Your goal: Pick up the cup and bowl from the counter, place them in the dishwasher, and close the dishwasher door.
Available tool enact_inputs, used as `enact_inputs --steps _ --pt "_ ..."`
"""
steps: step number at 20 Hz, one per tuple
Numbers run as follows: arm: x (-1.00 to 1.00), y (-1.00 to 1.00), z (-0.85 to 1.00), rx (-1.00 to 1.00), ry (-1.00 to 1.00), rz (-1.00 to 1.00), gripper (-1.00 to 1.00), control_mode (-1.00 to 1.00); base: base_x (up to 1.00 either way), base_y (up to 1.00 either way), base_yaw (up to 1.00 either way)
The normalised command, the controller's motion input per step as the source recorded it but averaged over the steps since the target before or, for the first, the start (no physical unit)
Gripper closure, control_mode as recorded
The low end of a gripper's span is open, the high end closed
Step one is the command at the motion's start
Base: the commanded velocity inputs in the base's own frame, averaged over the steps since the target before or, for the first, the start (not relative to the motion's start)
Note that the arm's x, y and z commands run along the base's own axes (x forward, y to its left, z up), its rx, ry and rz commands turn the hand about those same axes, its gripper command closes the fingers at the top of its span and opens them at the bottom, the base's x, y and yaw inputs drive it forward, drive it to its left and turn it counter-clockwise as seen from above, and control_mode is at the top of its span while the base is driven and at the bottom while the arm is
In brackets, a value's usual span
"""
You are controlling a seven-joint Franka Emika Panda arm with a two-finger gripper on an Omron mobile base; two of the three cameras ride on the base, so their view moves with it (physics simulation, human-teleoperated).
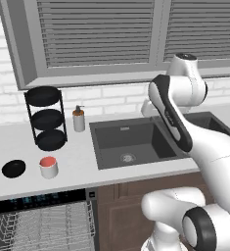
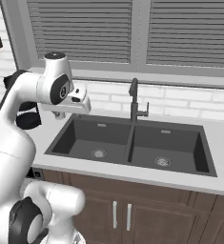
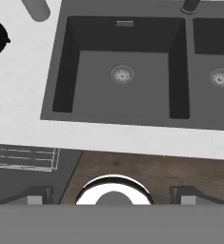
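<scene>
On the counter (image 1: 82,162), going left to right in the left base view, the bowl (image 1: 13,168) lies nearest the left edge, the cup (image 1: 48,167) stands just beside it, and the 3-tier wire stand (image 1: 45,117) and soap dispenser (image 1: 78,119) sit behind, before the dark double sink (image 1: 131,142). Below the bowl and cup the dishwasher (image 1: 40,223) gapes, its racks showing. The gripper (image 3: 111,196) hangs released, fingertips (image 3: 35,199) wide apart, in front of the sink's left basin.

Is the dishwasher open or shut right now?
Open. In the left base view the dishwasher shows its grey wire rack pulled out below the black control strip, under the counter.
</scene>
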Motion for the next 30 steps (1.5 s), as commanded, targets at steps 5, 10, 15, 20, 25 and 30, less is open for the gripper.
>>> enact_inputs --steps 5,10,15,20,25,30 --pt "-0.67 0.00 0.00 0.01 0.00 0.04 -1.00 -1.00 0.00 0.00 0.00" --pt "-0.61 0.04 0.00 0.00 0.00 0.11 -1.00 -1.00 0.00 0.00 0.00" --pt "-0.30 0.35 0.00 0.00 0.00 0.14 -1.00 -1.00 0.00 0.00 0.00" --pt "-0.09 0.50 0.00 0.00 0.00 0.10 -1.00 -1.00 0.00 0.00 0.00" --pt "0.02 0.50 0.00 0.00 0.01 0.09 -1.00 -1.00 0.00 0.00 0.00" --pt "0.10 0.44 0.00 0.00 0.01 0.06 -1.00 -1.00 0.00 0.00 0.00"
